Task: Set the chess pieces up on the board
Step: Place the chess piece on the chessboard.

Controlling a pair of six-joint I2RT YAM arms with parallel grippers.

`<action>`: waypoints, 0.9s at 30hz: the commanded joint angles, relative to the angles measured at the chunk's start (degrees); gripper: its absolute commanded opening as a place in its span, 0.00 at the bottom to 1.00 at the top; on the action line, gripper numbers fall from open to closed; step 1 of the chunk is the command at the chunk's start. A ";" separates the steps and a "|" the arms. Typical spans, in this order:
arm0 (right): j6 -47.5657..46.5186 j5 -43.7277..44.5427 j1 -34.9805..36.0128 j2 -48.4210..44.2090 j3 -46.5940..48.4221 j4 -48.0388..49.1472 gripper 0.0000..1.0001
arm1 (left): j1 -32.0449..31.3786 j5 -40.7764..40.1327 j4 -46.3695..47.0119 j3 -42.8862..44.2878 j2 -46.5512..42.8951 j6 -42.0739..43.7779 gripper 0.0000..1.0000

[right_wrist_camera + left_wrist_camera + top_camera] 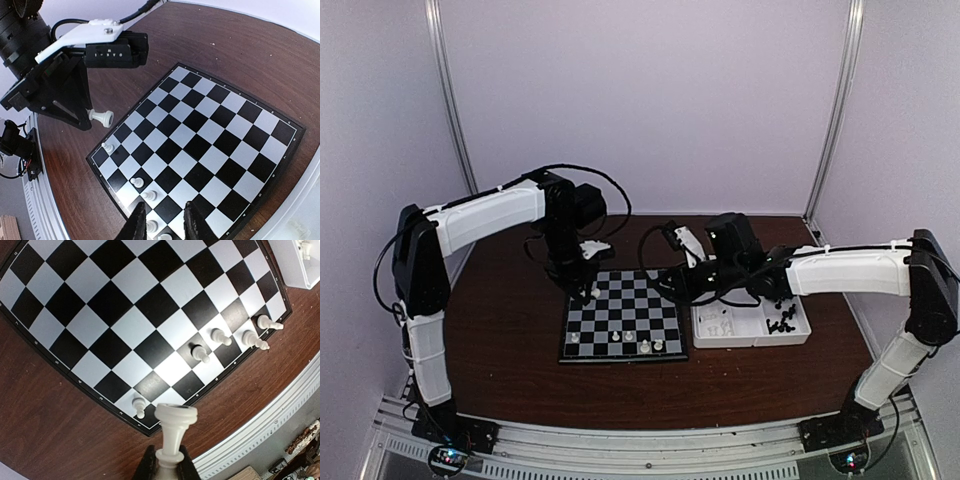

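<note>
Chess pieces (200, 352): five white ones stand on the board (125, 315), all close to one edge. In the left wrist view four of them group right of centre, and the fifth stands alone on a pale square near the lower edge of the frame. In the top view the board (623, 300) lies mid-frame on the brown table (510, 380), with these pieces along its lower edge. Further stock sits in the white tray (752, 340) just right of the board: white pieces (720, 322) in its left compartment, black pieces (782, 322) in its right. My left gripper (167, 465) is clamped on the top of one white piece (174, 432) with a flared, flat base, whose base points away from my fingers. It sits at the bottom of the left wrist view, just past the board's rim. In the top view this gripper (588, 290) is at the board's upper left corner. In the right wrist view the held piece (101, 116) juts out sideways at the frame's left, clear of the board. My right gripper (164, 225) has its fingers (137, 225) spread and nothing between them. It hangs at the bottom of its own view over the board's corner squares. In the top view it (672, 283) is at the board's upper right.
</note>
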 commanded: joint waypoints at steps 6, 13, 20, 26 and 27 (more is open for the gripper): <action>-1.60 -10.44 1.09 0.16 0.27 4.19 0.39 | -0.17 17.84 6.61 2.13 -2.68 2.82 0.00; -8.90 -16.29 2.29 -3.19 0.09 3.53 0.68 | -1.03 32.10 10.44 1.15 -3.80 5.04 0.00; -20.93 -15.76 2.52 -3.34 6.05 -9.00 0.65 | -2.01 36.24 10.45 1.67 -4.39 6.38 0.00; -28.88 -13.73 3.31 -4.00 9.00 -16.18 0.62 | -2.71 36.49 9.19 1.75 -4.84 7.62 0.00; -29.93 -12.62 3.61 -3.75 9.80 -17.67 0.61 | -2.73 36.59 9.16 1.71 -4.91 7.67 0.00</action>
